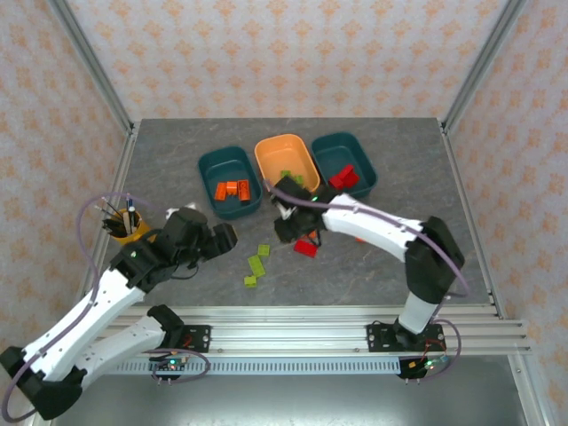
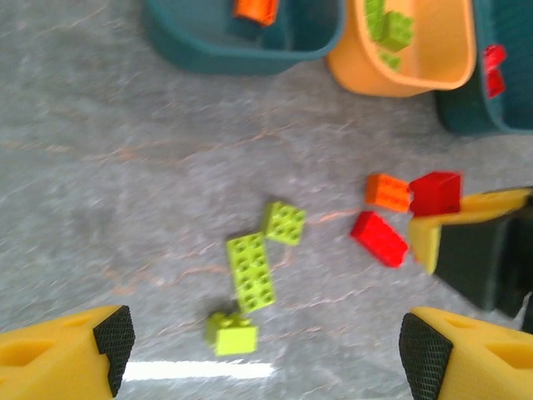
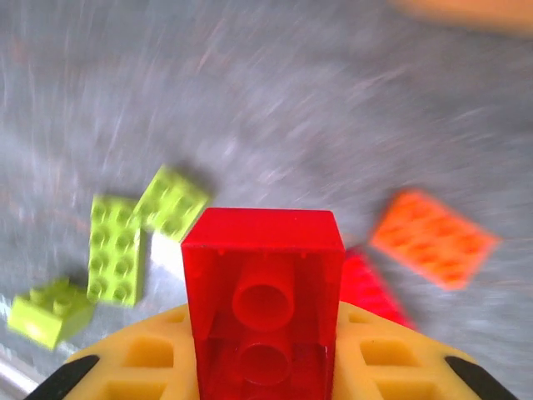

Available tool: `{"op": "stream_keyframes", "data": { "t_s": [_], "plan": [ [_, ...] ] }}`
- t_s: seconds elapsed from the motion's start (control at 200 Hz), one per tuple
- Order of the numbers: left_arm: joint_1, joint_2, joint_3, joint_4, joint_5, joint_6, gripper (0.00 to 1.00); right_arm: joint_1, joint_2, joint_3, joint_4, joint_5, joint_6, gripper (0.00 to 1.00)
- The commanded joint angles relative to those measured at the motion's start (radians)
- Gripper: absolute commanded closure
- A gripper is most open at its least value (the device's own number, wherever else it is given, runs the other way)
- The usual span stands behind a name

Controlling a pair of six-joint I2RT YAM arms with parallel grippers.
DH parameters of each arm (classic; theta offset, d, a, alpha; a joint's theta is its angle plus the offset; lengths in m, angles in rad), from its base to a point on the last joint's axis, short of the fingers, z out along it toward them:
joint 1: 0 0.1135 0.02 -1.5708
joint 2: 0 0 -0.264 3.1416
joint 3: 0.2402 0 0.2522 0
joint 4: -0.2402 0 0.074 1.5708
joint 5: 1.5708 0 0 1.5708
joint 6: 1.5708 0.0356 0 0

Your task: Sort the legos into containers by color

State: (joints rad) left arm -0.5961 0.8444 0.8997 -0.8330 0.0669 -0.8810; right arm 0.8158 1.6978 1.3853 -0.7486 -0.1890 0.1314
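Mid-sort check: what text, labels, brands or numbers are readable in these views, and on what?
None readable.
The red plastic brick between the right fingers shows bare plastic, no lettering.
Stud tops on the long lime green plastic brick are too blurred to read.

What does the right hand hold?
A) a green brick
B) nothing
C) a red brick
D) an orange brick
C: in the right wrist view the right hand is shut on a red brick, which stands between its yellow fingers.
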Motion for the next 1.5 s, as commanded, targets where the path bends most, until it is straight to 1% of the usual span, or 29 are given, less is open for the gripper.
{"op": "stream_keyframes", "data": {
  "t_s": [0.0, 0.145, 0.335, 0.5, 0.58, 0.671, 0.776, 0.856, 0.966, 1.041, 1.131, 1.236, 1.286, 1.361, 1.496],
  "plan": [
    [-0.010, 0.113, 0.104, 0.140, 0.044, 0.053, 0.13, -0.135, -0.019, 0.093, -0.065, 0.084, 0.073, 0.73],
    [-0.002, 0.303, 0.251, 0.187, 0.080, 0.094, 0.12, -0.327, 0.097, 0.264, -0.083, 0.070, 0.124, 0.73],
    [0.034, 0.499, 0.402, 0.264, 0.144, 0.113, 0.11, -0.465, 0.360, 0.553, -0.115, 0.048, 0.148, 0.73],
    [0.062, 0.663, 0.553, 0.259, 0.168, 0.142, 0.12, -0.521, 0.639, 0.892, -0.230, 0.015, 0.118, 0.73],
    [0.069, 0.728, 0.613, 0.257, 0.176, 0.157, 0.12, -0.538, 0.740, 1.014, -0.272, -0.004, 0.120, 0.72],
    [0.073, 0.790, 0.669, 0.244, 0.181, 0.168, 0.12, -0.556, 0.804, 1.066, -0.274, -0.033, 0.143, 0.71],
    [0.072, 0.841, 0.709, 0.235, 0.189, 0.175, 0.12, -0.559, 0.841, 1.078, -0.269, -0.062, 0.159, 0.69],
    [0.072, 0.865, 0.715, 0.226, 0.192, 0.174, 0.12, -0.559, 0.854, 1.078, -0.262, -0.076, 0.163, 0.64],
    [0.071, 0.884, 0.712, 0.212, 0.204, 0.169, 0.13, -0.559, 0.848, 1.088, -0.266, -0.087, 0.160, 0.54],
    [0.069, 0.891, 0.703, 0.206, 0.213, 0.177, 0.14, -0.555, 0.822, 1.095, -0.268, -0.089, 0.156, 0.49],
    [0.053, 0.905, 0.712, 0.169, 0.203, 0.223, 0.14, -0.546, 0.766, 1.095, -0.265, -0.070, 0.151, 0.45],
    [0.029, 0.938, 0.735, 0.095, 0.186, 0.264, 0.14, -0.529, 0.668, 1.069, -0.268, -0.037, 0.155, 0.44],
    [0.012, 0.957, 0.743, 0.067, 0.179, 0.271, 0.14, -0.521, 0.588, 0.996, -0.237, -0.024, 0.166, 0.44],
    [-0.019, 0.990, 0.753, 0.027, 0.152, 0.276, 0.14, -0.506, 0.434, 0.821, -0.152, -0.010, 0.191, 0.43],
    [-0.073, 1.049, 0.763, 0.004, 0.105, 0.252, 0.13, -0.483, 0.101, 0.415, -0.029, 0.054, 0.255, 0.41]
  ]
}}
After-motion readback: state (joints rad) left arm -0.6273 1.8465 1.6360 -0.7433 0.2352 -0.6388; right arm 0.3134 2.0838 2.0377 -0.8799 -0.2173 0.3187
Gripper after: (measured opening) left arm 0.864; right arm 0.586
